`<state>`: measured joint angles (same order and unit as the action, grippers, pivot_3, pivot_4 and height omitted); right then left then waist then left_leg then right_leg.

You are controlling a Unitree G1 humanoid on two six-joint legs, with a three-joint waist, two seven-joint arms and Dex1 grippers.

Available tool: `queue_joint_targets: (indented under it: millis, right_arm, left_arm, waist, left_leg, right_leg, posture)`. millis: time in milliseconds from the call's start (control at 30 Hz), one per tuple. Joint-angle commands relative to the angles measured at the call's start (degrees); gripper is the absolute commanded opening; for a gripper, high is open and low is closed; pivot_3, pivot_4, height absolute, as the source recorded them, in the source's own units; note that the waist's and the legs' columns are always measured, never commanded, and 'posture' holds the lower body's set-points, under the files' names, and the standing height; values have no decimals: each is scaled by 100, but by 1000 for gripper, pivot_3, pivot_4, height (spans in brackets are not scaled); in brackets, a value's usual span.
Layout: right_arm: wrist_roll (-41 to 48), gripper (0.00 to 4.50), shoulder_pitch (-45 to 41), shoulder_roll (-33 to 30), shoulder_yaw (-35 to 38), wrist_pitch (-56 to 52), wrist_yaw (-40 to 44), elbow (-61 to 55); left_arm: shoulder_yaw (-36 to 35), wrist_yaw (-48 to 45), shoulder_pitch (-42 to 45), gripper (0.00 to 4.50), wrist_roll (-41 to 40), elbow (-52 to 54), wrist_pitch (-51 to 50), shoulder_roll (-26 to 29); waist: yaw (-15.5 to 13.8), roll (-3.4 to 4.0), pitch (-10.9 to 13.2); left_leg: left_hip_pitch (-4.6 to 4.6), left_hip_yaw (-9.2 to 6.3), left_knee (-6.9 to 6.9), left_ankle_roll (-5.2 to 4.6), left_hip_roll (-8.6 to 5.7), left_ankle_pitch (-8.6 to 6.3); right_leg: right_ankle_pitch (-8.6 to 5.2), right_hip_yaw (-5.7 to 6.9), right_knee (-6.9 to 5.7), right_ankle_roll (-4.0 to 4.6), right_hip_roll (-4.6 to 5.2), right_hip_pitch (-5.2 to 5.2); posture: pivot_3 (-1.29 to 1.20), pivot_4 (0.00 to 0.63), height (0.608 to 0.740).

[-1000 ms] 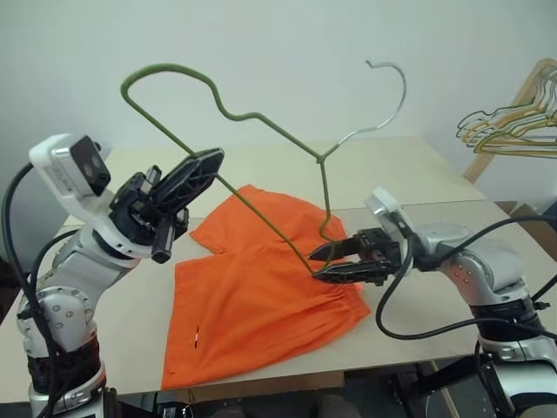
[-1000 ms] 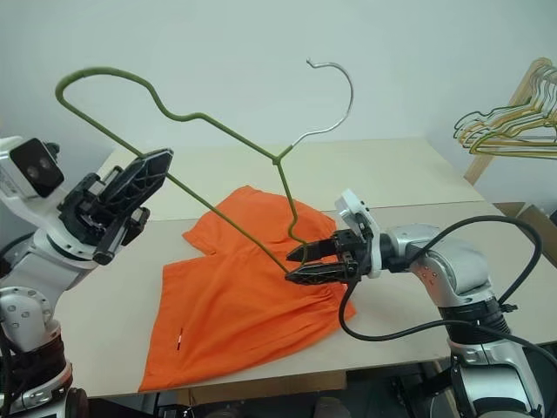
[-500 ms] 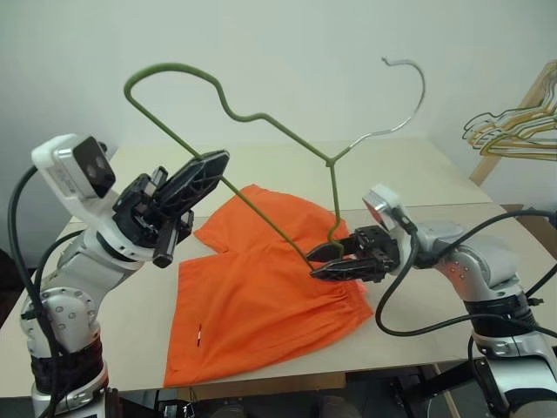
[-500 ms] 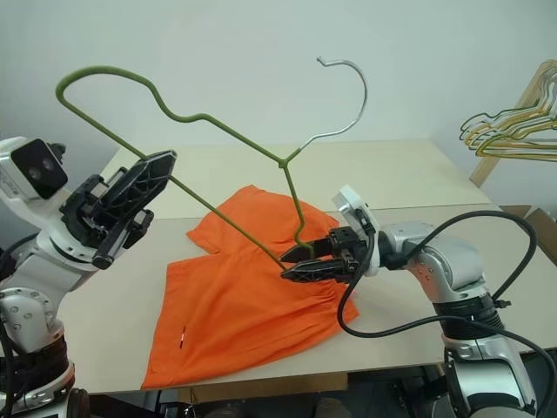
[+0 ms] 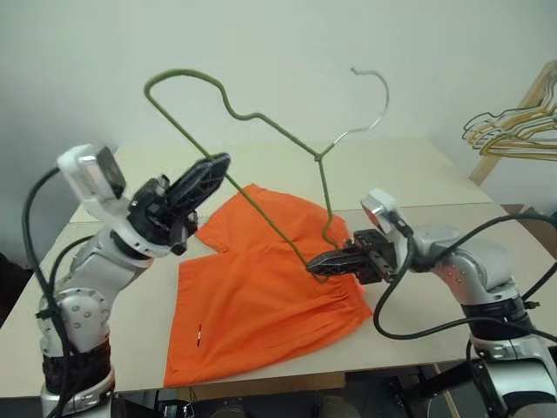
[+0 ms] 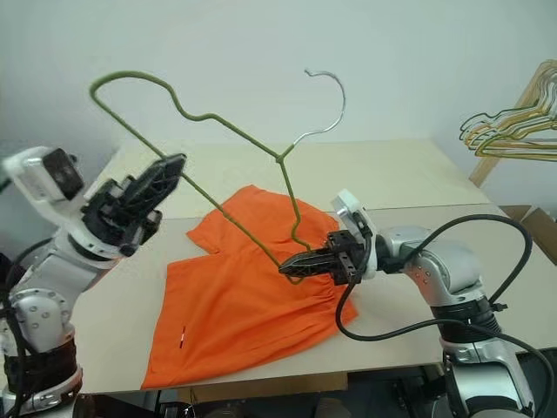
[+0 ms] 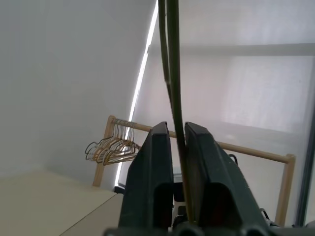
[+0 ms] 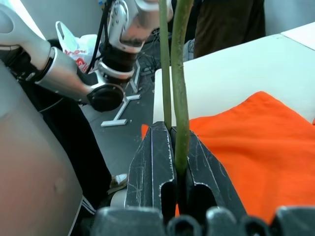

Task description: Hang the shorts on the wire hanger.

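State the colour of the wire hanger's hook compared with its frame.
The wire hanger has a bare silvery-grey hook on a dull olive-green frame; the left eye view shows it best.

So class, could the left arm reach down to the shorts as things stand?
Probably not freely: the left gripper is up around the wire hanger, above the shorts; it would have to leave the wire first.

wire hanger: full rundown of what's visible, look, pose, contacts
The wire hanger is one thin dull green wire bent into a wavy-shouldered triangle, with a bare silvery hook at the top. It is held tilted in the air above the orange shorts, not yet through them. The right gripper is shut on its lowest corner, just over the cloth. The left gripper has the long straight bar between its fingers, slightly parted around the wire.
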<state>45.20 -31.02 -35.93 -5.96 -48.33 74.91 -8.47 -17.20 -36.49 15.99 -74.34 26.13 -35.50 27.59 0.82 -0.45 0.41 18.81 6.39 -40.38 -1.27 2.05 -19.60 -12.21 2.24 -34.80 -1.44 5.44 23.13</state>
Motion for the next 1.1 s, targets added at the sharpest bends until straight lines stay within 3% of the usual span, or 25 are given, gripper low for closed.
queue_joint_targets:
  millis: [33,167,300,400,567,667,867,1100]
  right_arm:
    - [489,0,-21,140,543,-75,-191,-143]
    - [891,0,90,77,1096,-379,-477,92]
    - [976,0,317,-444,1387,-851,-655,195]
    - [1177,0,456,-1032,1598,-1898,-968,652]
    - [1145,0,1351,-1900,1908,-2318,-931,449]
    - [1303,0,2083,-2619,1988,-2772,-237,813]
    - [1112,0,2595,-3516,1403,-3266,398,1365]
    - [434,0,3018,-4163,678,-2822,863,1720]
  left_arm:
    - [158,-120,-126,1975,439,-23,52,108]
    - [589,-530,-501,3267,1666,-194,179,685]
    - [729,-1092,-770,4484,2576,-365,495,1309]
    - [944,-1354,-832,4484,3187,-188,716,1642]
    - [1518,-1608,-907,4484,3905,213,941,1863]
    - [1902,-1757,-852,4484,4331,416,1003,1999]
    - [2195,-2069,-715,4484,4808,534,1157,2197]
    - [2111,-2257,-775,4484,4809,722,1049,2409]
  waist:
    - [5,0,0]
    - [7,1,1]
    - [-8,1,3]
    - [-14,1,3]
    - [-33,1,2]
    - [-9,4,3]
    - [79,-1,6]
    - [148,2,5]
  left_leg:
    - [2,0,0,0,0,0]
    - [9,0,0,1,0,-1]
    - [13,3,3,0,2,-2]
    - [40,3,2,-3,1,-3]
    - [67,8,10,-8,1,-6]
    - [88,9,7,-9,1,-6]
    - [88,-2,-3,-61,5,-34]
    - [50,5,-2,-72,2,-41]
  right_leg:
    - [0,0,0,0,0,2]
    - [0,2,1,0,-1,7]
    - [-1,6,5,1,0,11]
    - [-1,6,4,1,6,43]
    - [-1,0,7,1,7,80]
    - [-1,-2,5,1,5,98]
    - [-1,-27,-4,1,2,83]
    - [-5,-62,-13,-9,-1,91]
  posture:
    - [2,0,740]
    - [-3,0,740]
    - [-11,0,740]
    - [-12,0,740]
    - [-36,0,740]
    - [-59,0,740]
    - [-68,0,740]
    - [-61,0,740]
